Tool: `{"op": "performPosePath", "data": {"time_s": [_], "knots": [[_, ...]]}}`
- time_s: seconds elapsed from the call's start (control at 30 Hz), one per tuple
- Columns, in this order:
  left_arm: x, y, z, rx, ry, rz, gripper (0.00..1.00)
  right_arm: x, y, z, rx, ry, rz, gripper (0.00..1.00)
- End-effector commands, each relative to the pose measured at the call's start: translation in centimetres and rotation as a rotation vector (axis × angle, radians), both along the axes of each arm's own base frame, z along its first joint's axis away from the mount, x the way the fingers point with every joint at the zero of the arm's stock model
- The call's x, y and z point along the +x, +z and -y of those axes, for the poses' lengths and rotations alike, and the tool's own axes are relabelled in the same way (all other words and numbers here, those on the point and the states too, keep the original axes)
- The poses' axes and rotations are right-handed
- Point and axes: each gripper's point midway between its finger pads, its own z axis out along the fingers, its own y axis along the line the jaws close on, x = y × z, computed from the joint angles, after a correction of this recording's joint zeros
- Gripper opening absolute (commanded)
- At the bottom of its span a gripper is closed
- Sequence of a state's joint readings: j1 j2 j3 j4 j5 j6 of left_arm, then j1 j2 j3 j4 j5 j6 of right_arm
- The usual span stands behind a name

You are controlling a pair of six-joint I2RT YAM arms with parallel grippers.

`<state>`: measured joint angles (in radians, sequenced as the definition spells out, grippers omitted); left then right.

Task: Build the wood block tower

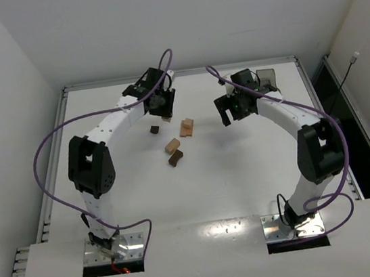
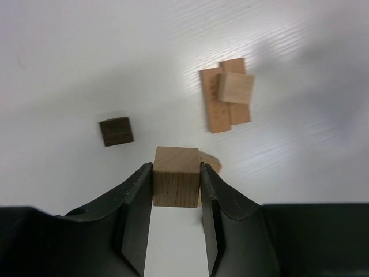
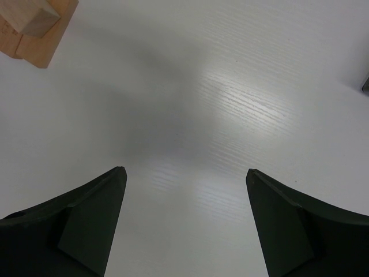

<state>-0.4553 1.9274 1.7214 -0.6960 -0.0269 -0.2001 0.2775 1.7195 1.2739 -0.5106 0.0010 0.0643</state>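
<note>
Our left claw (image 2: 176, 167) is clamped on a light tan cube (image 2: 176, 183), just left of the low stack (image 1: 186, 127) of tan pieces toward the far middle of the table (image 1: 244, 172). We see a dark brown cube (image 2: 116, 131) lying apart on the stack's left. Our right claw (image 3: 184, 171) stands wide.

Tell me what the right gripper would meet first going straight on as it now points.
Probably bare table. The right gripper is open, with only white surface ahead between its fingers; the tan blocks lie off to one side of that line.
</note>
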Motion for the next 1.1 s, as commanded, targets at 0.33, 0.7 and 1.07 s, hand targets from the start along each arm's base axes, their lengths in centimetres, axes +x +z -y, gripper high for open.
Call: {"op": "performPosePath", "data": {"time_s": [0.33,0.7,1.07], "knots": [[-1.6,-2.1,5.5,-0.014,0.033,-0.076,0.0,1.4,1.3,-0.1,-0.001,-0.034,0.047,0.82],[-1.7,-4.9,7.4,-0.001,0.008,-0.118,0.0,1.4,1.0,-0.1,-0.004,-0.034,0.038,0.82],[-1.4,-6.2,8.6,-0.006,-0.012,-0.139,0.0,1.4,1.0,-0.1,-0.004,-0.034,0.038,0.82]]}}
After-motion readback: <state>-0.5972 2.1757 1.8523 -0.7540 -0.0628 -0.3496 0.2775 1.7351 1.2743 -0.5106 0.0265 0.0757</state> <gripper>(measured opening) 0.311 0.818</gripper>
